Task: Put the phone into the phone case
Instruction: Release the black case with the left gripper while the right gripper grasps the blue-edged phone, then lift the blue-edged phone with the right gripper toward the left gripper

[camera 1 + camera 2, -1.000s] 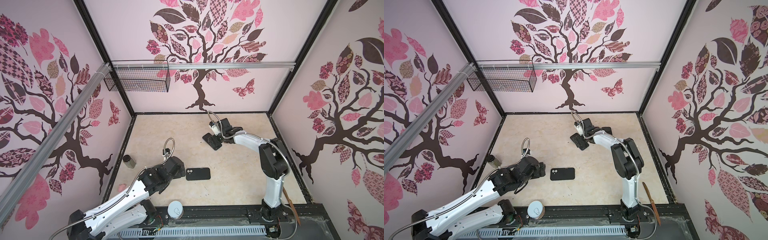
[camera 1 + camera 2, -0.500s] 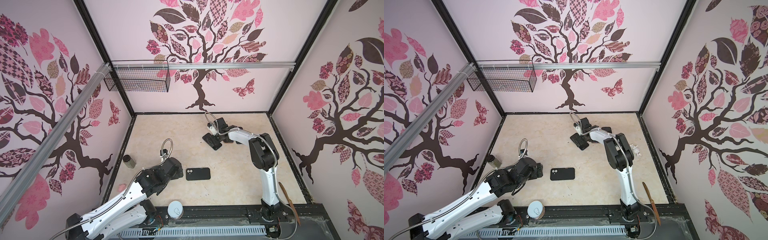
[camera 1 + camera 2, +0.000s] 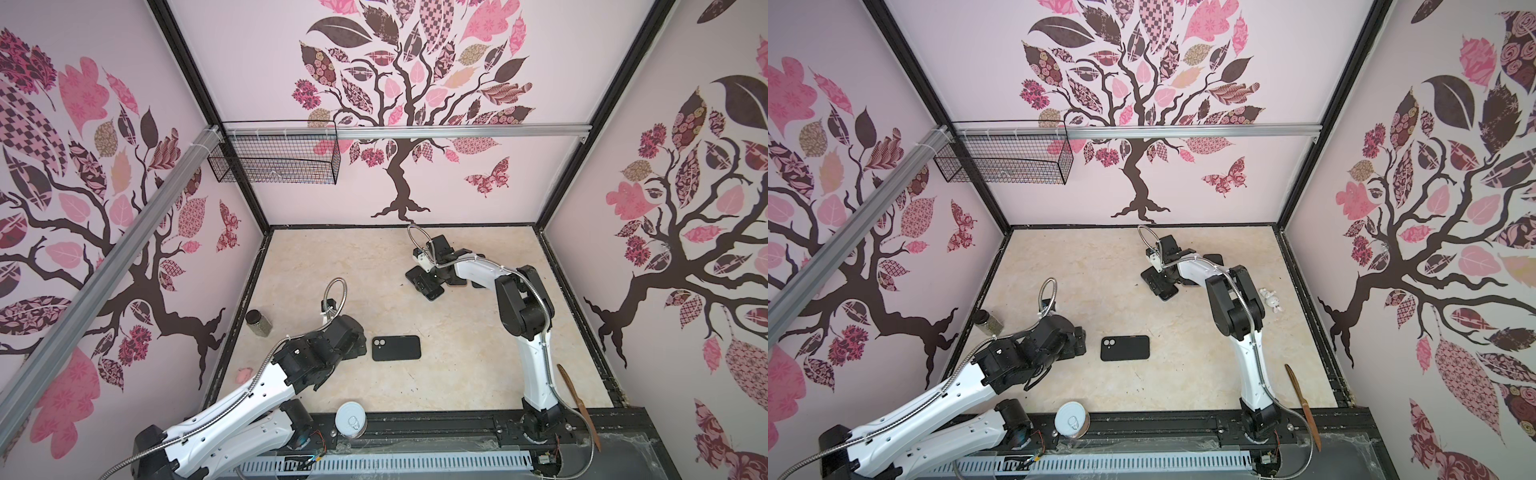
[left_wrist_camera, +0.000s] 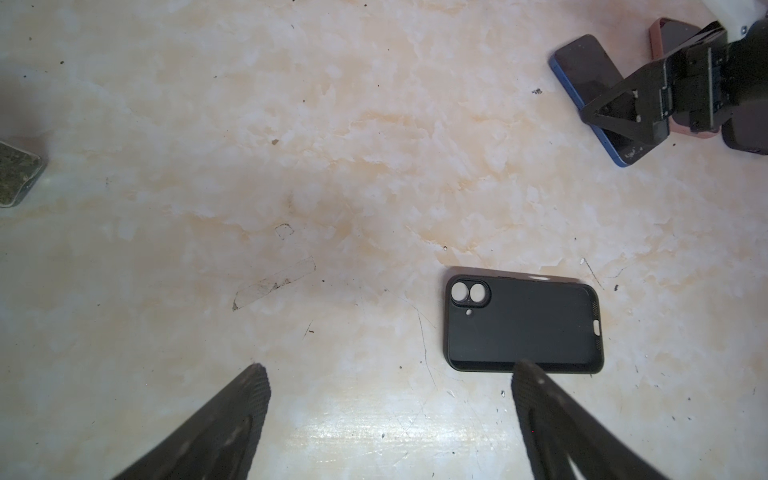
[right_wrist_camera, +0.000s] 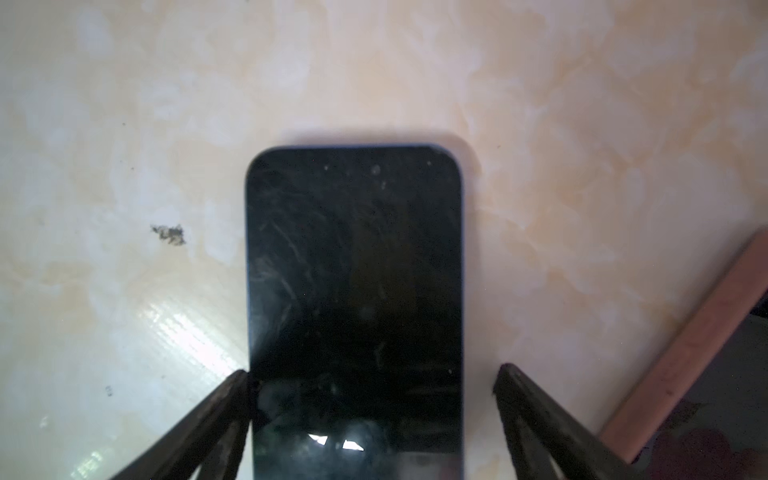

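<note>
Beside the black matte rectangular phone case [image 3: 396, 348], the left gripper [image 4: 389, 365] is held spread. Well away from it, the right gripper [image 5: 374, 370] is spread astride the blue-rimmed dark-glass phone [image 5: 353, 270], unclamped.

A lab robot cell: black frame posts [image 3: 180, 54], tree-patterned wall panels [image 3: 257, 62], an aluminium rail [image 3: 457, 132], a wire basket [image 3: 274, 160] at ten o'clock, left arm [image 3: 249, 399] and right arm [image 3: 536, 374] mounted at the marbled desk's [image 3: 340, 266] six o'clock edge.

Black phone case [image 3: 396, 348] beside left gripper [image 3: 360, 348]
</note>
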`<state>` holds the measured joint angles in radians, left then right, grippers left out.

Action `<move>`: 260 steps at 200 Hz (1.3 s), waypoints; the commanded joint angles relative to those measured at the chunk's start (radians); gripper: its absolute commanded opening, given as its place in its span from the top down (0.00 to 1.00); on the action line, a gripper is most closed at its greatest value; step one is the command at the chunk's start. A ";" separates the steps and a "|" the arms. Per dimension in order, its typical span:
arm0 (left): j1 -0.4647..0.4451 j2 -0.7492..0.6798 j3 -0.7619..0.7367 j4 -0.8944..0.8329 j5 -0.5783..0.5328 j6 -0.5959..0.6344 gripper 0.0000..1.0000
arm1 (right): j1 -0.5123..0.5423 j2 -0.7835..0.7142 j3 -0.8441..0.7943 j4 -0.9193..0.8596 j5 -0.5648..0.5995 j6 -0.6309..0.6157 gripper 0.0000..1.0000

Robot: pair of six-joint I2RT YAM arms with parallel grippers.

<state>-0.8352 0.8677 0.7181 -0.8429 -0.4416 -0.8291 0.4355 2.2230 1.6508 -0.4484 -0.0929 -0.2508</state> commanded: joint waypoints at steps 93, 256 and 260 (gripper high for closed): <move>0.006 0.033 -0.032 0.026 -0.013 0.013 0.05 | 0.010 0.102 0.038 -0.096 0.082 0.042 0.17; 0.090 0.066 0.001 0.143 0.145 0.109 0.09 | 0.015 -0.261 -0.240 0.072 -0.035 0.148 0.54; 0.093 0.073 0.007 0.145 0.154 0.116 0.10 | 0.014 -0.278 -0.254 0.079 -0.045 0.151 0.54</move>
<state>-0.7639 0.9215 0.6891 -0.7338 -0.3340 -0.7708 0.4450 2.0865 1.4445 -0.3836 -0.0685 -0.1295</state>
